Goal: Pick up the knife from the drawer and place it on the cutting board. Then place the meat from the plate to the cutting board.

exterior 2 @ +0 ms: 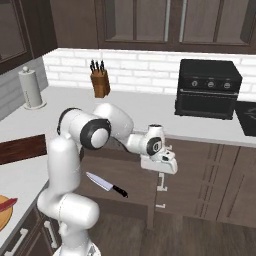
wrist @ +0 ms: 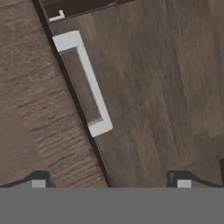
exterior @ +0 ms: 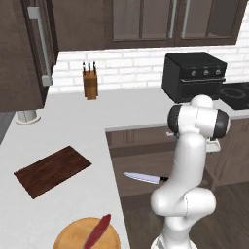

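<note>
**Knife in open drawer, gripper spread**

Left base view: the knife (exterior: 145, 178), silver-bladed and black-handled, is seen lying in the open drawer (exterior: 146, 170) beside the counter (exterior: 73, 126) edge. The cutting board (exterior: 52, 170) is bare; the meat (exterior: 97, 232) lies on the plate (exterior: 73, 236) at the near edge.

Right base view: the gripper (exterior 2: 161, 182) is held over the drawer's front edge.

Hand view: the fingertips (wrist: 38, 180) are seen spread, nothing between them.

Arm bent forward, wrist down, gripper (exterior 2: 161, 184) jaws spread, empty.
</note>
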